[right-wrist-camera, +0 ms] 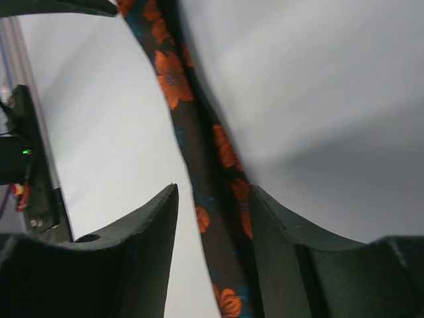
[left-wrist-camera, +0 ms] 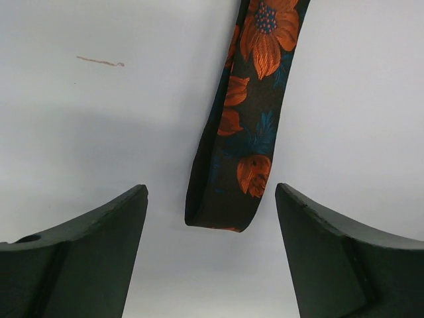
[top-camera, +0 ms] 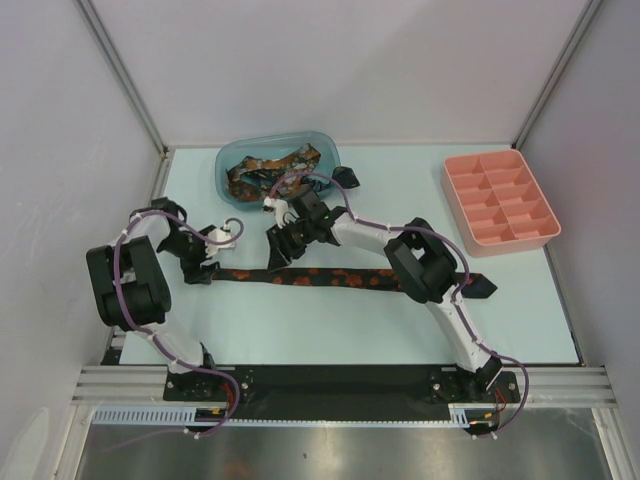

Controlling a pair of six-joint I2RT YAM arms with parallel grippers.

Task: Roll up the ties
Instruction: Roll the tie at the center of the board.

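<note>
**Floral tie flat on the table, both grippers at its left end**

We see one dark tie (top-camera: 330,277) with orange flowers stretched flat across the pale table (top-camera: 300,325), running left to right in front of the arms. The left gripper (left-wrist-camera: 211,187) stands wide open over the tie's left end, which lies between its fingers and touches neither. Just beside it, the right gripper (right-wrist-camera: 213,187) is about half closed around the same tie. One finger (right-wrist-camera: 271,225) is against the fabric and a sliver of table shows on the other side, so we cannot tell whether it grips. More ties (top-camera: 270,165) lie jumbled in a teal bin (top-camera: 221,172) behind. A pink compartment tray (top-camera: 510,240) sits far right.
</note>
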